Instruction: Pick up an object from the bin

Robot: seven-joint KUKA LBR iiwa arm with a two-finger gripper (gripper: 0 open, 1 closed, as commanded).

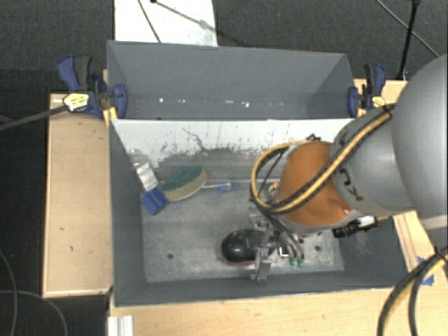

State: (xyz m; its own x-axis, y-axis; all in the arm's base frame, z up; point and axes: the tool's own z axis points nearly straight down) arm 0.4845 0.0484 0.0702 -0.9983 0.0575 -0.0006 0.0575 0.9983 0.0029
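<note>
Closest to the camera looms the arm's grey body (420, 152), reaching in from the right over the grey metal bin (224, 82), with an orange cover (315, 191) at its wrist and yellow-and-black cables (269, 180) looping round the cover's left side. Below the cover the gripper (271, 252) is down at the bin floor, close to the front wall and a little right of the middle. Whether the gripper is spread or pressed together cannot be told from this angle, since its metal parts blur into one another. Just beside it on the left lies a black rounded lump (236, 246), glossy on top, resting on the floor near the front wall; it seems to touch the gripper's left edge, though nothing shows it being clasped. Well apart, in the left rear part of the floor, a round green-and-yellow brush (183, 181) lies flat with its thin blue handle pointing right. A small blue block (154, 201) sits just beside the brush's lower left, and a silvery crumpled piece (145, 176) lies near the left wall.
</note>
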